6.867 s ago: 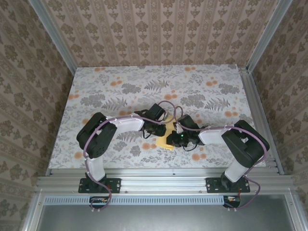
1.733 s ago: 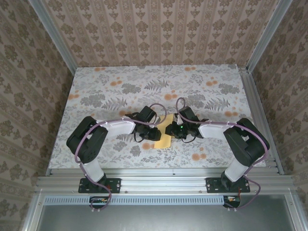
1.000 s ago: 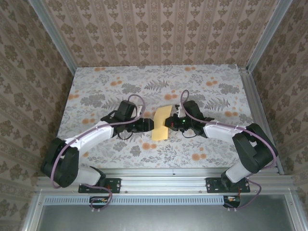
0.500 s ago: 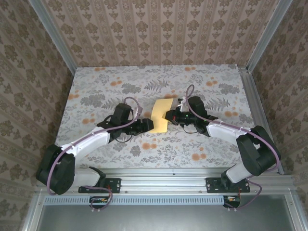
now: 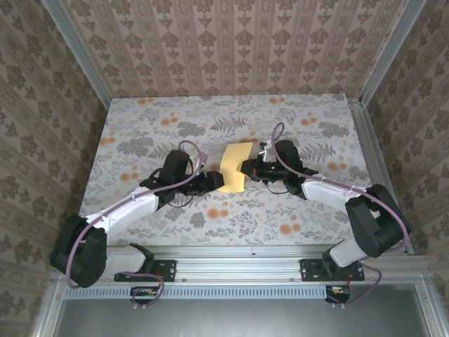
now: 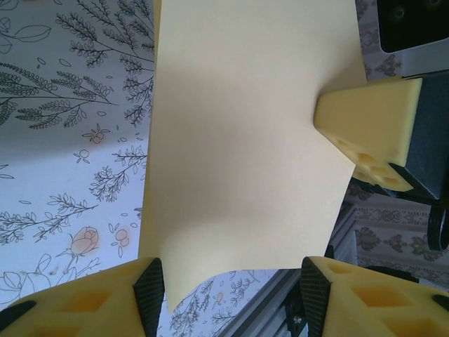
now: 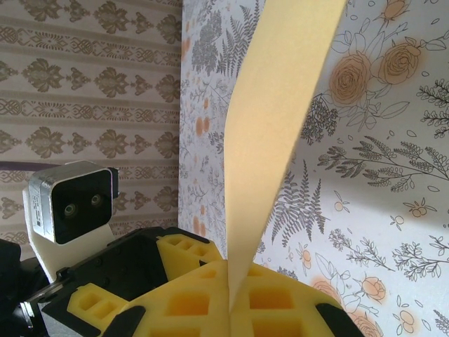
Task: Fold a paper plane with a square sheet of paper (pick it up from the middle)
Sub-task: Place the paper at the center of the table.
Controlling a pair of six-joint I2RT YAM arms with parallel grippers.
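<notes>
The mustard-yellow sheet of paper (image 5: 233, 167) hangs above the table's middle, slightly bowed. My right gripper (image 5: 246, 169) is shut on its right edge. In the right wrist view the sheet (image 7: 280, 105) rises edge-on from my shut right gripper (image 7: 230, 284). In the left wrist view the paper (image 6: 245, 140) spreads wide, with the right gripper's fingertips (image 6: 365, 123) pinching its far side. My left gripper (image 6: 228, 284) stands open around the near edge, and a corner comes close to the left pad. From above, the left gripper (image 5: 216, 180) sits at the sheet's lower left. The paper plane is out of view.
The floral tablecloth (image 5: 295, 210) with small orange flower prints covers the table. Patterned walls enclose three sides and an aluminium rail (image 5: 238, 263) runs along the near edge. The left wrist's camera housing (image 7: 70, 202) faces the right wrist closely.
Over the last second the right arm carried the paper farther from the bases toward the table's middle. In the last half second both arms hardly moved.
</notes>
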